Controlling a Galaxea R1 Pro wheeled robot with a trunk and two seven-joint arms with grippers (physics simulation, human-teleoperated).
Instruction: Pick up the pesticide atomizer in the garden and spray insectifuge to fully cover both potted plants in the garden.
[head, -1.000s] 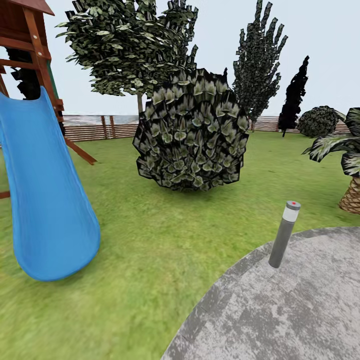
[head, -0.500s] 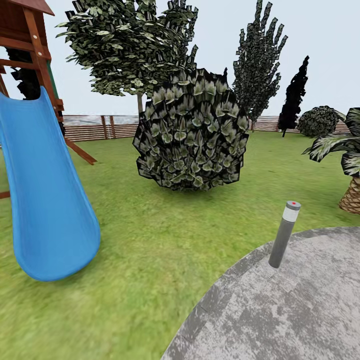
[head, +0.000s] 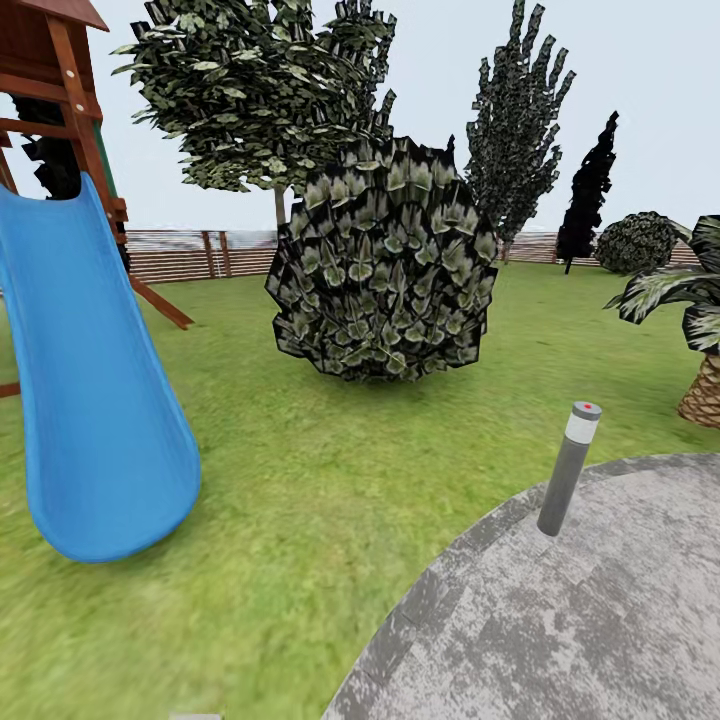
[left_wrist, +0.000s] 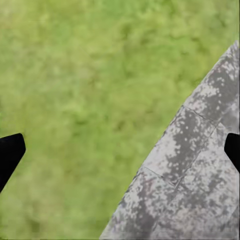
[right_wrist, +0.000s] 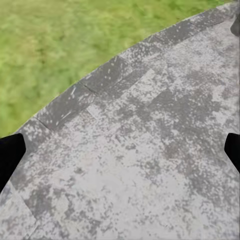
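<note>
Essentially nothing differs from the frame a second earlier: the head view is unchanged, with the blue slide (head: 95, 380), the broad-leaved bush (head: 385, 265), the grey bollard lamp (head: 568, 468) at the patio edge, the scaly-trunked palm (head: 700, 330) and the slatted fence (head: 200, 255) all in the same places. Left gripper (left_wrist: 120, 150): fingers spread wide, released, nothing between them; below it lie the lawn (left_wrist: 75, 100) and the stone patio (left_wrist: 190, 170) rim. Right gripper (right_wrist: 120, 150): likewise spread and empty, over patio stone with grass beyond. No containers in view; of the task's things, just garden ground.
</note>
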